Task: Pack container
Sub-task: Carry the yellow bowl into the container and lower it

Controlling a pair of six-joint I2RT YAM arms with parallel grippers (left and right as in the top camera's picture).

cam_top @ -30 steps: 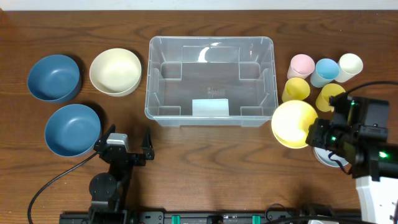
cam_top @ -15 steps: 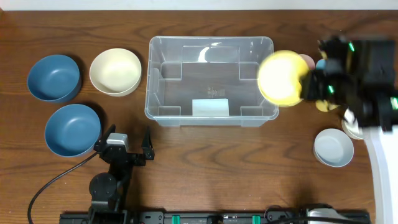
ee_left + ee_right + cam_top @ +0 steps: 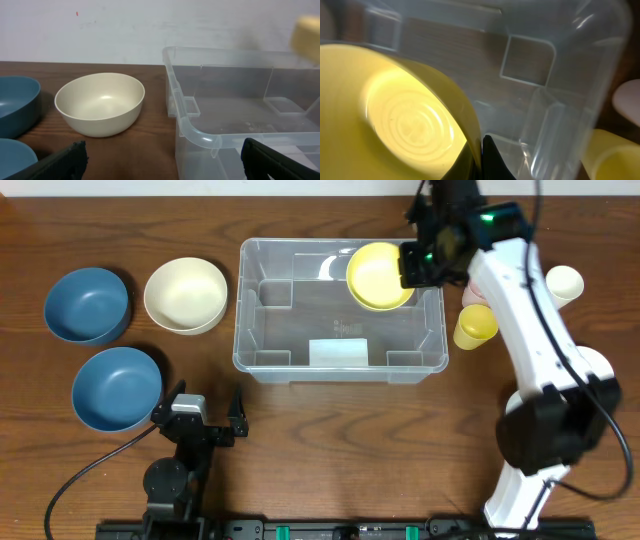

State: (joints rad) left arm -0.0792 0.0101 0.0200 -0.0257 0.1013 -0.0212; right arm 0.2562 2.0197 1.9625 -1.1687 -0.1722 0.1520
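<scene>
Wooden tabletop (image 3: 330, 450) beneath everything. At its middle, towards the far edge, the clear plastic container (image 3: 240, 320), open-topped. Above its far right corner, a yellow bowl (image 3: 378, 275), mouth up, pinched at the rim by the right end effector (image 3: 481, 157), closed tight on it. Left end effector (image 3: 162, 155) spread wide, holding nothing, raised at the near left. Placing step, by the look of it. Next: lower past walls and moulded ridges, then release.

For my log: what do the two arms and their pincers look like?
The right arm has white tubular links, black joint housings and green lights near its dark-fingered right pincer. The left arm is black throughout, with a grey block behind the black-fingered left pincer and a black cable trailing from it.
</scene>
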